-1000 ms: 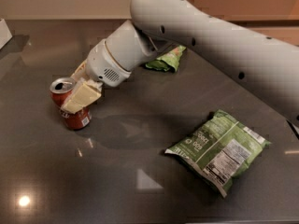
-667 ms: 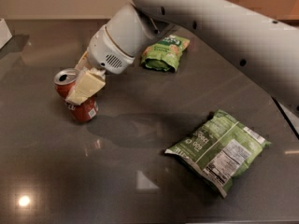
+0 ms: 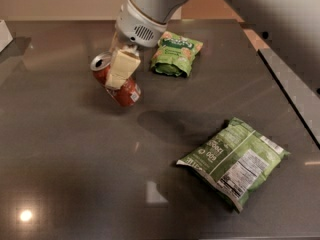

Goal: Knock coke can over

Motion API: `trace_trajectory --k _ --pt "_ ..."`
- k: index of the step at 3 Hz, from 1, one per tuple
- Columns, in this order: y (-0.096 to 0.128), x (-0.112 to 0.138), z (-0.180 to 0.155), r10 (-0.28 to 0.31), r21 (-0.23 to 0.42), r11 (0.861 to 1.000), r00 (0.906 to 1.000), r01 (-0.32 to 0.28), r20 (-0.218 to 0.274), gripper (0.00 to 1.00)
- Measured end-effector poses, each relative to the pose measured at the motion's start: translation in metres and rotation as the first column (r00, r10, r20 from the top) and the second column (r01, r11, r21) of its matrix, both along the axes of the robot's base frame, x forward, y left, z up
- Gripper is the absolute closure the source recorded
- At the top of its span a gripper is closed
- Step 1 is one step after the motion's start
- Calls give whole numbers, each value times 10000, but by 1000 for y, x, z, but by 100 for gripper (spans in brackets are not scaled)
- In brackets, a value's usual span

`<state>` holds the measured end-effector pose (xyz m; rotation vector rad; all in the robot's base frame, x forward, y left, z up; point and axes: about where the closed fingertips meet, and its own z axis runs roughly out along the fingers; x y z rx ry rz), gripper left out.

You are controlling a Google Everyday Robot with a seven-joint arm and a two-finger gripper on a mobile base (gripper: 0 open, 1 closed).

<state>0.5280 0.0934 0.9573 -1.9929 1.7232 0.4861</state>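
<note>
Gripper: hanging at the table's far left, overlapping the coke can; clenched. Coke can: tilting, silver top leaning far-left. Table: dark, glossy, reflecting lamps. Small green bag lying just right; large green bag lying well apart, near-right

gripper against coke can, left of the rear bag.
</note>
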Motion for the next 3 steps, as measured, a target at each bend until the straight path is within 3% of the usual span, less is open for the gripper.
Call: trace_trajectory --k 1,2,3 --pt "-41 10 -2 -157 -1351 9906 9991 209 397 100" --pt "-78 8 -16 -163 -2573 9660 9990 264 412 82" --pt "-97 5 -30 -48 -3544 9349 9991 197 430 58"
